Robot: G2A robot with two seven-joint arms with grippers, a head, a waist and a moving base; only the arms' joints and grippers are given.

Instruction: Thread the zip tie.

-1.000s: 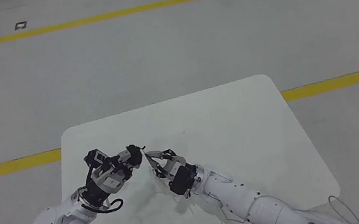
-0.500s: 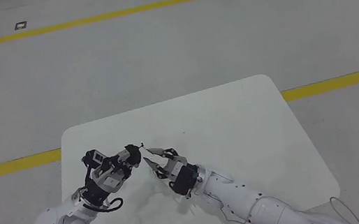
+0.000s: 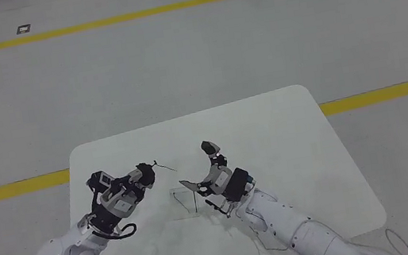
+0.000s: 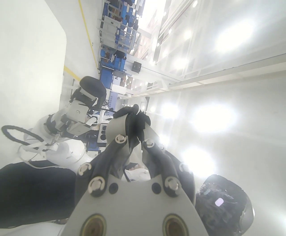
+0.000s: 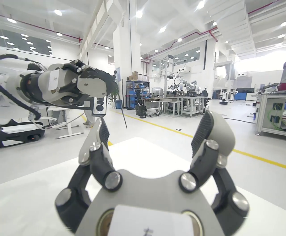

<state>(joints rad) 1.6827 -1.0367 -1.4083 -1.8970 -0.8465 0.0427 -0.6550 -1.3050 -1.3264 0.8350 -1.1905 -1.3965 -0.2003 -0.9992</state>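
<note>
Right end effector farther back, splayed

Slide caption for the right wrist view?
Open right gripper above the white table, facing the left gripper that holds a thin zip tie.

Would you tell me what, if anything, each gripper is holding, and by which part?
The left gripper pinches the zip tie by one end; right gripper holds nothing.

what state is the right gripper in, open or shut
Open. The right gripper shows its fingers wide apart with nothing between; the zip tie is in the left gripper.
</note>
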